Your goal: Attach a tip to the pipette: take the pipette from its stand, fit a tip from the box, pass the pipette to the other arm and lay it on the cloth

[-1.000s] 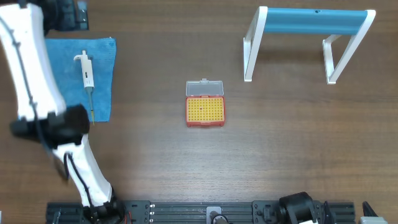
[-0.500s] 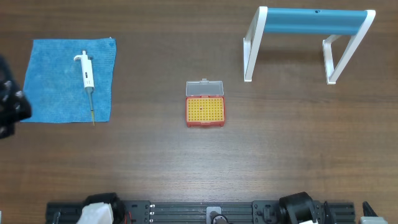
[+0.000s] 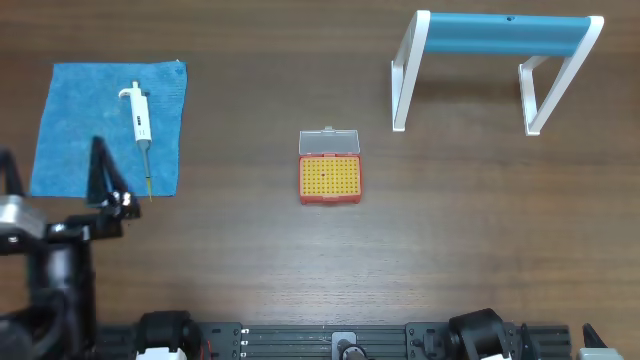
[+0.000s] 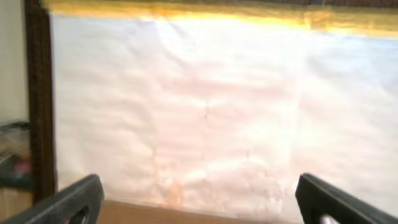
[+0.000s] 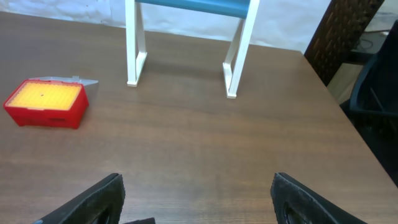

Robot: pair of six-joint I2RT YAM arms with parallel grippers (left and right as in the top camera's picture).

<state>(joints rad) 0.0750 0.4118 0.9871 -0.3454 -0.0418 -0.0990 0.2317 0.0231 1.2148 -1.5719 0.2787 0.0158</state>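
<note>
1. Nearest the bases, the right gripper (image 5: 198, 183) sits high over the bare desk (image 3: 450, 230). Its fingers are spread wide and hold nothing.
2. The left gripper (image 4: 199, 186) is at the desk's left side, a little farther out. Its fingers are also spread wide apart and empty.
3. Just beyond the left gripper lies the blue cloth (image 3: 70, 130), flat on the desk. The pipette (image 3: 139, 122) rests on its right-hand part, apart from both grippers.
4. The key relation is that the pipette lies out and to the right of the left gripper, away from the bases. Its long axis runs nearly along the near-to-far line. The thin end points back toward the left arm and the white head lies at the far end. The left arm is much the nearer; the right arm stands well apart across the desk.
5. The pipette has a white body with a hooked head. A slim yellowish tip (image 3: 148, 180) is fitted at the near end and reaches about to the cloth's near edge.
6. Mid-desk, the red tip box (image 3: 329, 178) holds its yellow rack, with the clear lid (image 3: 329, 140) folded open on the far side.
7. Farthest off, the white-legged stand (image 3: 500, 35) with its blue bar carries nothing.
8. Judged from this layout, the task looks finished, and no further grasp seems needed.
</note>
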